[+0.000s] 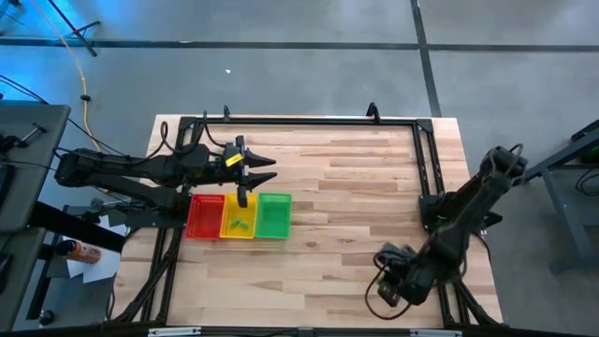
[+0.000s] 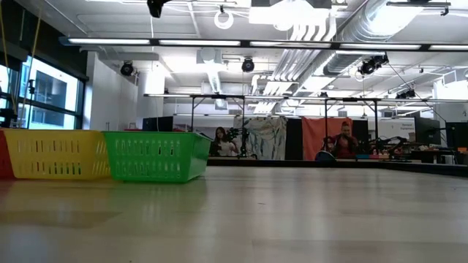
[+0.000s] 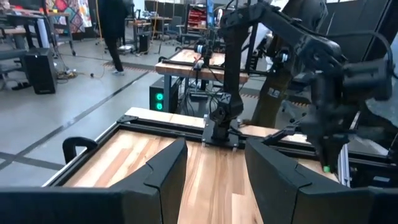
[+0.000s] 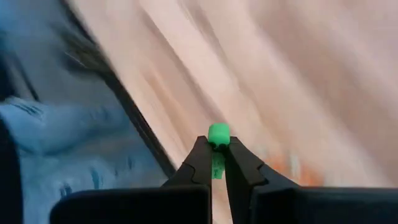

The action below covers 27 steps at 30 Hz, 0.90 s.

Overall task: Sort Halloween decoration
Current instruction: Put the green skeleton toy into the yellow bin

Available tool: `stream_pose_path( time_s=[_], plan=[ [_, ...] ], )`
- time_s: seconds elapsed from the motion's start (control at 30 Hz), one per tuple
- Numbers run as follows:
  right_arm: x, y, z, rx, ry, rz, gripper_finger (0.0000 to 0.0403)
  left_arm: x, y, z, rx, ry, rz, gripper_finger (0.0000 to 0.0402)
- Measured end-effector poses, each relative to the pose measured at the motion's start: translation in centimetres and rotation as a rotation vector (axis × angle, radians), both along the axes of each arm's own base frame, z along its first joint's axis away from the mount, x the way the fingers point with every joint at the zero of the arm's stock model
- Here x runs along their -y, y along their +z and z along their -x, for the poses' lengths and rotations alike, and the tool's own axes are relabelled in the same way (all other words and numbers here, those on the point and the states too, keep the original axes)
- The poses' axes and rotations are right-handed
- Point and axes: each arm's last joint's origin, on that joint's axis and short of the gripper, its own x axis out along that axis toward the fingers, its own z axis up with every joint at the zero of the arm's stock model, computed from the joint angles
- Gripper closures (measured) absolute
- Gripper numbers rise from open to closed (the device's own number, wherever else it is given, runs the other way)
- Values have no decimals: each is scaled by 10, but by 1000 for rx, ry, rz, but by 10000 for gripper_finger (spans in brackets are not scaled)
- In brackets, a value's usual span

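The right gripper (image 4: 218, 149) is closed on a small green trinket (image 4: 218, 133), pinched at the fingertips with its rounded end projecting just past them; its long axis appears to run in line with the fingers. In the high view the right gripper (image 1: 388, 288) sits low at the near right part of the table (image 1: 356, 187), well apart from the three trays; the green tray (image 1: 274, 215), yellow tray (image 1: 237, 216) and red tray (image 1: 205, 215) stand in one row, touching, toward the left side. The governing relation: the green tray lies leftward and slightly farther back from the held trinket, and is the tray nearest the right arm; a few green pieces (image 1: 239, 225) already lie in the yellow tray. The left gripper (image 1: 265, 169) hovers just behind the trays, fingers spread and empty; it is nearer the trays, but carries nothing.
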Motion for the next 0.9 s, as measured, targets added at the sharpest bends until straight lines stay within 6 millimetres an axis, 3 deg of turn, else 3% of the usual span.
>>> stream_pose_path(
  time_s=[0.2, 0.37, 0.5, 0.7, 0.9],
  plan=[
    [36, 35, -51, 340, 165, 390, 398, 0, 6, 7, 30, 0, 1, 250],
    [91, 53, -100, 522, 163, 595, 397, 0, 7, 9, 37, 0, 1, 250],
    [137, 75, -127, 727, 191, 706, 397, 0, 7, 9, 36, 0, 1, 250],
    [187, 102, -140, 992, 207, 846, 397, 0, 7, 8, 33, -1, 1, 250],
    [205, 101, -141, 997, 245, 839, 397, 0, 7, 8, 33, 0, 1, 250]
  ],
)
